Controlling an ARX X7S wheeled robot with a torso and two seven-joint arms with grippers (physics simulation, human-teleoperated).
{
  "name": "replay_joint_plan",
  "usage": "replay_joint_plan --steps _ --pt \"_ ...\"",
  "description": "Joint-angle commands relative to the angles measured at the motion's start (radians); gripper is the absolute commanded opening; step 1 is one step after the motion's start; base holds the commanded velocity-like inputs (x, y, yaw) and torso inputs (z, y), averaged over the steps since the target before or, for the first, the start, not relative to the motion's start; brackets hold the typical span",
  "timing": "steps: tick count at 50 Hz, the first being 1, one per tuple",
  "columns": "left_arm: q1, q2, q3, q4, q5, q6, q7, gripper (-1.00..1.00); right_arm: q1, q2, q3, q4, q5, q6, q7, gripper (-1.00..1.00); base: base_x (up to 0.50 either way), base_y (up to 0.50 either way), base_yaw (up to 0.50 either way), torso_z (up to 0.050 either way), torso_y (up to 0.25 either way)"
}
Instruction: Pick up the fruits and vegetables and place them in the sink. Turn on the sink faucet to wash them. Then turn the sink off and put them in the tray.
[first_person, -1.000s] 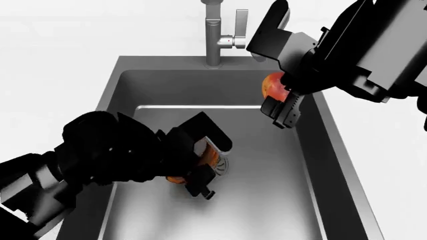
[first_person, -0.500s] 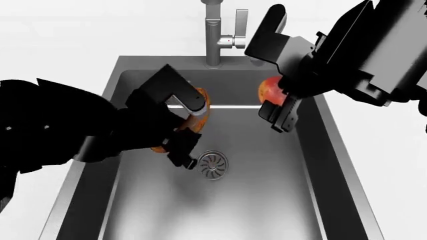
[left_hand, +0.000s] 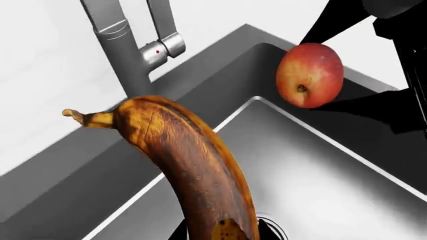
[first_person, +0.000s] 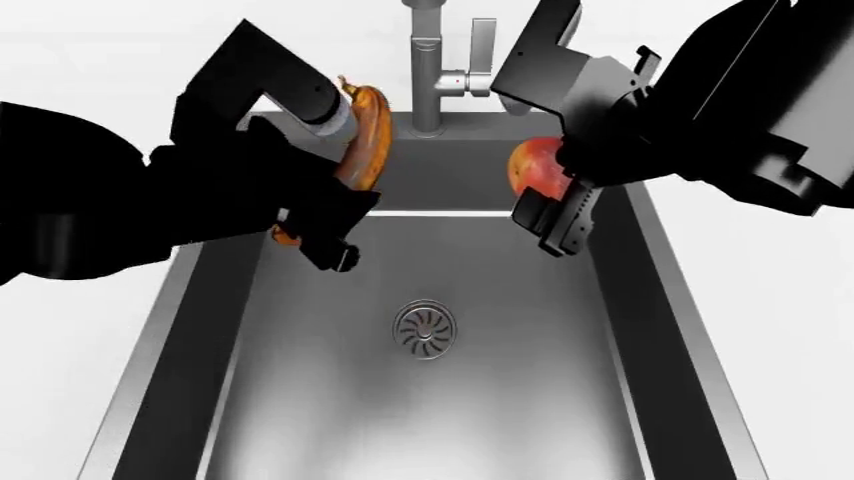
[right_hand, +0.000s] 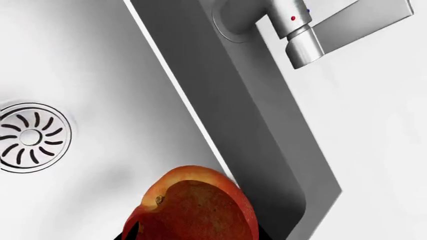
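Observation:
My left gripper (first_person: 320, 175) is shut on the brown-orange banana (first_person: 363, 140) and holds it above the sink's back left corner; the banana also fills the left wrist view (left_hand: 193, 165). My right gripper (first_person: 554, 175) is shut on the red-and-yellow apple (first_person: 531, 166) above the sink's back right part; the apple shows in the right wrist view (right_hand: 197, 207) and in the left wrist view (left_hand: 309, 75). The dark grey sink (first_person: 534, 400) has a round drain (first_person: 424, 328). The silver faucet (first_person: 427, 70) with its side lever (first_person: 481, 60) stands behind the sink. The tray is out of view.
White countertop (first_person: 80, 60) surrounds the sink on all sides. The faucet stands between the two raised grippers. The drain also shows in the right wrist view (right_hand: 30, 136).
My left gripper has lifted the banana from the sink bottom near the drain up and back to beside the faucet. My right gripper with the apple has barely shifted.

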Motion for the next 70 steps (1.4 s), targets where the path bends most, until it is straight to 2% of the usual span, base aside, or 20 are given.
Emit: replay_joint_plan --steps 1,21,35,46,56,70 --pt "-0.028 -0.021 -0.025 -0.001 -0.038 -0.01 -0.02 -1.0 0.005 0.0 0.014 0.006 -0.012 -0.026 0.002 -1.0 0.0 0.0 0.0 0.0 0.0" --pt "-0.094 -0.029 -0.04 -0.001 -0.06 -0.031 -0.052 -1.0 0.058 -0.018 0.022 0.03 -0.04 -0.047 -0.004 -1.0 -0.46 0.0 0.0 0.0 0.0" --pt "-0.095 -0.034 -0.037 0.037 -0.047 -0.019 -0.045 -1.0 0.055 -0.027 0.021 0.043 -0.051 -0.06 0.0 -1.0 -0.01 0.0 0.0 -0.033 0.0" --pt "-0.119 -0.038 -0.041 0.068 -0.06 -0.028 -0.065 -1.0 0.059 -0.025 0.025 0.035 -0.049 -0.055 0.007 -1.0 0.0 0.0 0.0 0.0 0.0" --pt "-0.166 -0.048 -0.047 0.092 -0.081 -0.05 -0.096 -1.0 0.069 -0.016 0.031 0.013 -0.043 -0.043 0.017 -1.0 -0.02 0.0 0.0 0.047 -0.002" --pt "-0.202 -0.048 -0.046 0.062 -0.058 -0.051 -0.068 -1.0 0.118 -0.01 0.044 0.013 -0.062 -0.043 0.03 -1.0 -0.5 0.0 0.0 0.05 0.0"
